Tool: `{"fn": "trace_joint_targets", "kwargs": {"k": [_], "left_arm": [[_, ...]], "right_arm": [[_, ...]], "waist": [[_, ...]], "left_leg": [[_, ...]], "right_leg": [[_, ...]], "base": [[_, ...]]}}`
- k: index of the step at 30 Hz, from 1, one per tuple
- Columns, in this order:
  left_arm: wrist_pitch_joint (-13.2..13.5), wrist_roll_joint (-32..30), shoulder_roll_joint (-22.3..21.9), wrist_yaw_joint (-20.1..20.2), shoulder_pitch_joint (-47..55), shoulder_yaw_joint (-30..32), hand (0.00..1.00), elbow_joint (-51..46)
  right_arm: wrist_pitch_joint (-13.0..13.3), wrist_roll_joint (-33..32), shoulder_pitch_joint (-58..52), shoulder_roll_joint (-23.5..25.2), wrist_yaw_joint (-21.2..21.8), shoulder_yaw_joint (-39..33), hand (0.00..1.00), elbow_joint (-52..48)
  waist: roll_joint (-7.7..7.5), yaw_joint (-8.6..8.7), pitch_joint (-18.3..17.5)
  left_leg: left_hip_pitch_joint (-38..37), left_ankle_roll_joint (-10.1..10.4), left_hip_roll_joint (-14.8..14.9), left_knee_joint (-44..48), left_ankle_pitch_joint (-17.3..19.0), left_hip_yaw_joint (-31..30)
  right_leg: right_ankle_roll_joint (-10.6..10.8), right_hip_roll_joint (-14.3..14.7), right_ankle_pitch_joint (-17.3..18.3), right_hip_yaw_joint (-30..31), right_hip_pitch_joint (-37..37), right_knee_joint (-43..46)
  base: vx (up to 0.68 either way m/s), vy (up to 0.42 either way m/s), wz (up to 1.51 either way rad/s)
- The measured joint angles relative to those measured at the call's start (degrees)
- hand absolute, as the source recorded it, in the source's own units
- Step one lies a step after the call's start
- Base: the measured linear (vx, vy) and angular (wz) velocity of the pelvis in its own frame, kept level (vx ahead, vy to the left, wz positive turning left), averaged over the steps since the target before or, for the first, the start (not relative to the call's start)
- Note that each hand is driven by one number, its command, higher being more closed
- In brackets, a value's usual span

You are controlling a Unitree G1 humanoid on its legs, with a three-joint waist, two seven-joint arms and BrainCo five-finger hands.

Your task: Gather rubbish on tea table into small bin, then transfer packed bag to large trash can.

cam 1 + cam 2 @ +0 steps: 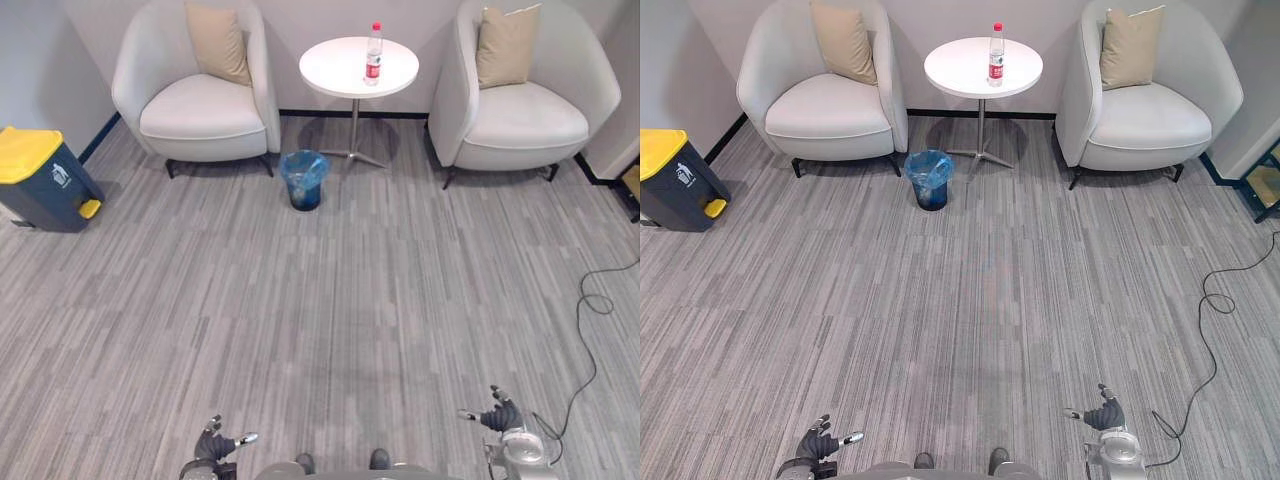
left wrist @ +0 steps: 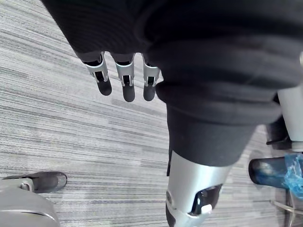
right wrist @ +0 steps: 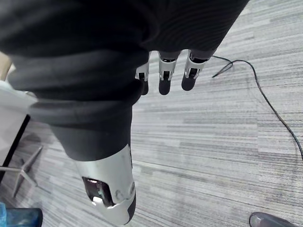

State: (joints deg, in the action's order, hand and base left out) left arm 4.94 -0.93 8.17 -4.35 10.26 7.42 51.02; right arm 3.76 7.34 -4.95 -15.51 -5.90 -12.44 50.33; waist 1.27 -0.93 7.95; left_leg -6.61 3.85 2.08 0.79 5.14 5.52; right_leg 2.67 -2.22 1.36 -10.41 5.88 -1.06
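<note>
- My left hand [image 1: 213,443] and my right hand [image 1: 500,414] hang low at my sides, fingers loose and straight, holding nothing.
- The only rubbish I can make out is one bottle [image 1: 373,53]. It stands upright on the round table [image 1: 335,75], far across the carpet [image 1: 320,300] from me.
- The small bin [image 1: 304,197], lined with a blue bag [image 1: 304,165], sits on the floor near the table's foot.
- The big trash can [image 1: 50,190], its yellow lid [image 1: 22,152] shut, stands well apart from the bin, off to my left.
- Walking up, I could kick the small bin, since it stands almost on my path to the table.
- The bottle is tall and narrow. A fingertip nudge before I close round it would likely tip it and send it rolling off the edge.
- Letting it go off-centre could miss the bag's mouth or topple the light bin.
- The shut lid will probably stop me from dropping the bag in unless it is opened first.
</note>
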Motion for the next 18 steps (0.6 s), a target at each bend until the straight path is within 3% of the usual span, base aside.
{"fn": "trace_joint_targets", "kwargs": {"k": [18], "left_arm": [[-0.01, 0.16, 1.57, 0.54, -0.08, -0.52, 0.00, -0.63]], "right_arm": [[-0.08, -5.11, 1.09, -0.38, -0.33, -0.93, 0.00, 0.11]], "waist": [[0.56, -0.01, 0.33]], "left_leg": [[0.91, -0.41, 0.40, -0.01, 0.25, 3.16]], "right_leg": [[-0.70, 0.50, -0.47, 2.50, -2.40, -0.05]], "base": [[-0.03, -0.009, -0.08]]}}
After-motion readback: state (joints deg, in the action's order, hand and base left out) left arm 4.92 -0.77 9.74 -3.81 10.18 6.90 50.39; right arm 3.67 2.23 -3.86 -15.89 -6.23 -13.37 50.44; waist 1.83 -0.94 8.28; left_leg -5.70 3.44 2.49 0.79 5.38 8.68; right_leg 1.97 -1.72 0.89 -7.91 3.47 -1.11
